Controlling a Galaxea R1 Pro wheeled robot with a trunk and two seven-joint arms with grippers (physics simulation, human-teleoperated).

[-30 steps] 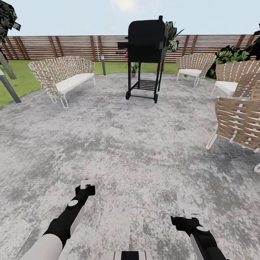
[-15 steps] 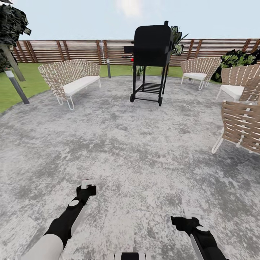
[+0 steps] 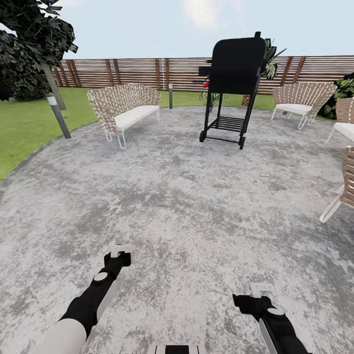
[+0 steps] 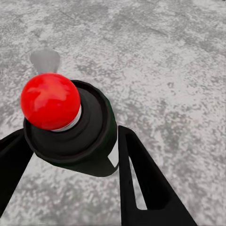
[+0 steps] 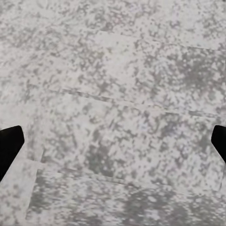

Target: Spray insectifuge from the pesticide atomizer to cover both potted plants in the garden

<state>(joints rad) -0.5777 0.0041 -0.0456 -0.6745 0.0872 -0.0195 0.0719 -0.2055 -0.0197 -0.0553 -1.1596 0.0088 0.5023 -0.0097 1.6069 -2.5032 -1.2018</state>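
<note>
So the robot's turning left on a big round paved patch [image 3: 187, 206], mottled grey and white like worn concrete, and the right wrist view shows faint straight seams running through it. Green lawn [image 3: 19, 132] wraps the edge from about 9 to 11 o'clock, and a brown slatted wooden fence [image 3: 128, 73] closes off the far side under a pale sky. At 12 to 1 o'clock there's a black barbecue grill [image 3: 236, 78], boxy hood on a thin wheeled frame with a slatted lower shelf. At 11 o'clock sits a woven strap loveseat [image 3: 123, 105] with a white cushion and thin white legs; more woven chairs [image 3: 297, 98] sit around 1 to 3 o'clock. A dark blocky-leaved tree [image 3: 29, 44] stands at 10 o'clock with a slim grey lamp post [image 3: 58, 115] just beside it, and another short post [image 3: 170, 96] is near the fence. The left hand [image 3: 118, 253] is clamped on the pesticide atomizer [image 4: 80, 127]: in the left wrist view it's a black cylinder with a glossy red ball on top and a bit of white label, black fingers [image 4: 141, 183] pressed on both sides. The right hand [image 3: 260, 291] hangs low at 5 o'clock, fingers spread wide apart over bare paving.
</note>
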